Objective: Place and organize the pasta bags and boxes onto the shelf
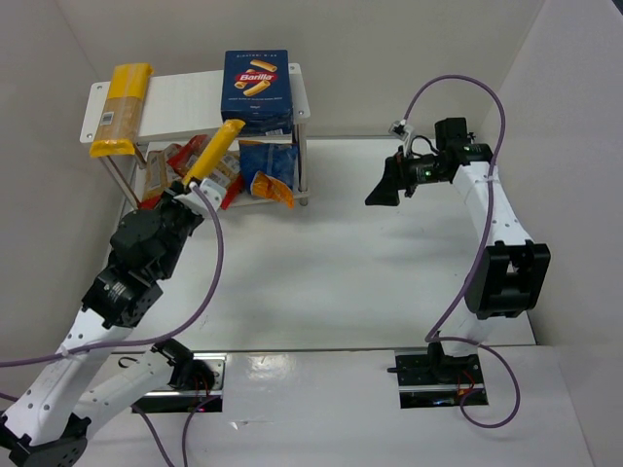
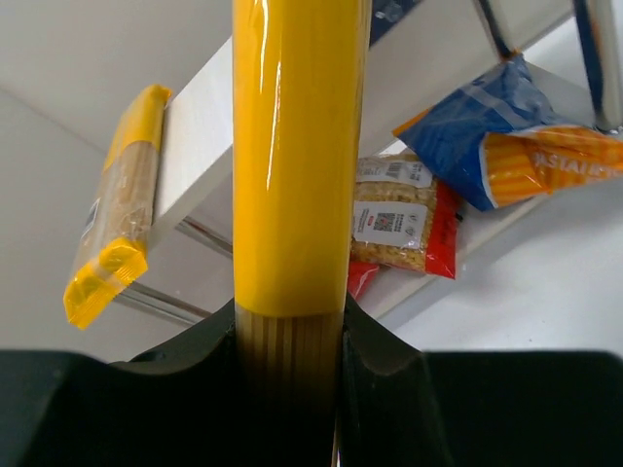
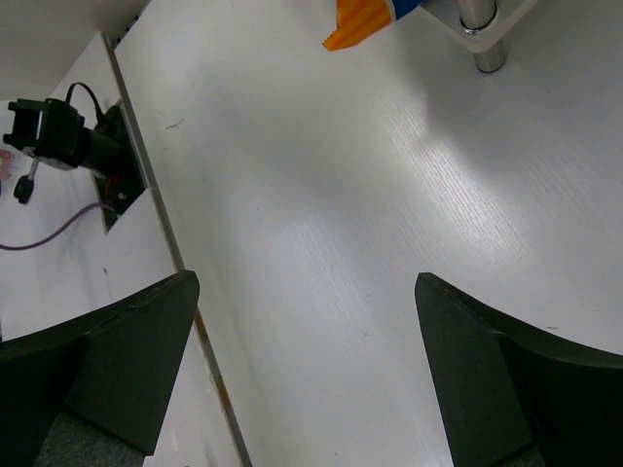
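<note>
My left gripper (image 1: 187, 185) is shut on a long yellow spaghetti bag (image 1: 216, 149), which points up toward the white shelf (image 1: 180, 97); in the left wrist view the bag (image 2: 297, 156) runs up from between my fingers. A second yellow spaghetti bag (image 1: 122, 107) lies on the top board's left end, hanging over the front edge. The dark blue Barilla box (image 1: 257, 88) stands on the top board at the right. Red-orange bags (image 1: 175, 165) and a blue bag (image 1: 268, 170) lie on the lower tier. My right gripper (image 1: 382, 191) is open and empty, to the right of the shelf.
White walls enclose the table on the left, back and right. The shelf's metal legs (image 1: 304, 165) stand at its corners. A purple cable (image 1: 216, 263) trails from the left arm. An orange bag corner (image 3: 362, 21) and a shelf foot (image 3: 487, 39) show in the right wrist view.
</note>
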`<action>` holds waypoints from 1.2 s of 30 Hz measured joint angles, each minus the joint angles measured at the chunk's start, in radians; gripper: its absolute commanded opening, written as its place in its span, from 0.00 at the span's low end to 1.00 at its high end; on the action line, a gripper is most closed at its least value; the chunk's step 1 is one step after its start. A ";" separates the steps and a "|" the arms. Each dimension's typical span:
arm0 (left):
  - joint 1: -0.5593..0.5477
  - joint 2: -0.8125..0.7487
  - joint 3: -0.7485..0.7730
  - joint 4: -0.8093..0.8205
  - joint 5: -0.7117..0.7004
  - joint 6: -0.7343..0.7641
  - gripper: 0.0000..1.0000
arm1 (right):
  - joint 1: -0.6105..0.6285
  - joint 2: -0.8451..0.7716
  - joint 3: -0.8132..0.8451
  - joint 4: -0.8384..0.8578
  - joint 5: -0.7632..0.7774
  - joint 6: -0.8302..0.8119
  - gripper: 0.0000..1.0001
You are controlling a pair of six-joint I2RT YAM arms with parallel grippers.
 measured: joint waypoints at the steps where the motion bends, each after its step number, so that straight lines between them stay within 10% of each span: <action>1: 0.008 0.016 0.021 -0.003 -0.008 -0.007 0.00 | 0.003 0.000 0.000 -0.001 0.002 -0.006 1.00; 36: 0.162 0.605 0.675 -0.251 -0.133 -0.103 0.00 | 0.042 -0.004 -0.146 -0.039 0.086 -0.146 1.00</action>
